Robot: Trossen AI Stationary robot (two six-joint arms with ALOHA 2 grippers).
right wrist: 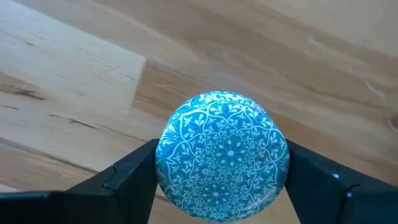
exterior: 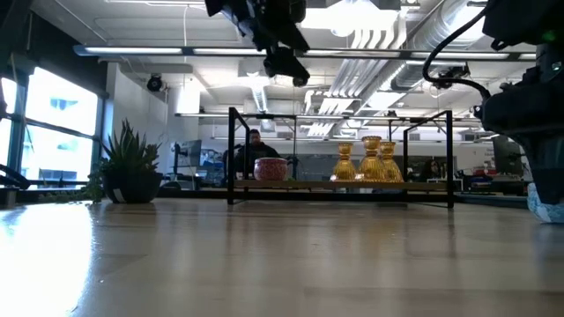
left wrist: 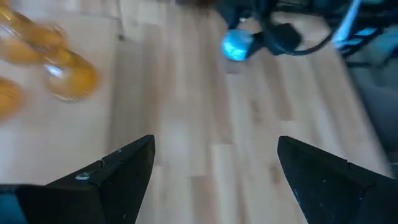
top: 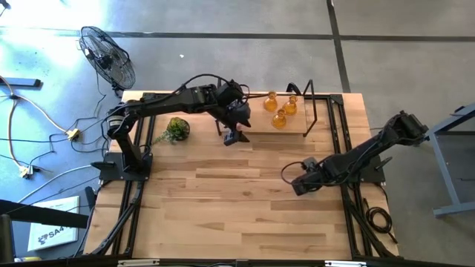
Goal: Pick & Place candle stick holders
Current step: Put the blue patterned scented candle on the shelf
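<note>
Three amber glass holders (top: 280, 110) stand on a raised light board inside a black frame at the far side; they also show in the low view (exterior: 370, 163). One pink holder (exterior: 270, 167) stands on that board to their left. My left gripper (top: 236, 135) is open and empty, high above the board's left end (exterior: 284, 66). My right gripper (top: 291, 178) is shut on the light blue patterned holder (right wrist: 222, 155), right of the table's middle. The holder also shows in the left wrist view (left wrist: 236, 45). The second pink holder is hidden. My right gripper pinches the light blue holder by its two opposite round sides (right wrist: 166, 163) between its two fingers. The wrist view looks down on its patterned top. Its edge shows at the low view's right border (exterior: 546, 204). I cannot tell whether it stands on the table or is lifted.
A green leafy plant ball (top: 177, 130) lies at the far left of the table. The black wire frame (top: 312, 111) stands around the raised board. A fan (top: 107, 55) stands off the table's far left corner. The bare wood tabletop (top: 223, 208) stretches along the near side.
</note>
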